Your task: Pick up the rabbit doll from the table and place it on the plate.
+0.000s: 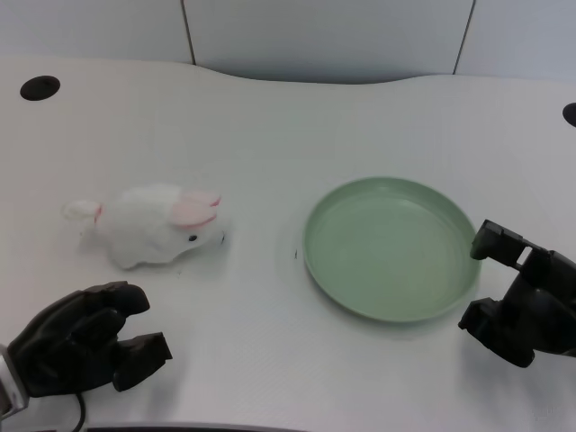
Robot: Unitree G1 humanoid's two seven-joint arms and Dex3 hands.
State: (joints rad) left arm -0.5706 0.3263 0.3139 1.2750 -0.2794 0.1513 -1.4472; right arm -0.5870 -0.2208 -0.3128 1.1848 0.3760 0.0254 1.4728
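A white plush rabbit doll point(153, 226) with pink ears lies on the white table at the left, its head toward the plate. The green plate point(333, 279) sits bare at the centre right. My left hand point(85, 340) hovers near the table's front left edge, below the rabbit and apart from it, fingers apart and holding nothing. My right hand point(524, 300) rests just off the plate's right rim.
A round black cable hole point(40, 87) is in the table's far left corner, and another point(570, 113) shows at the far right edge. The table's back edge curves along a grey wall.
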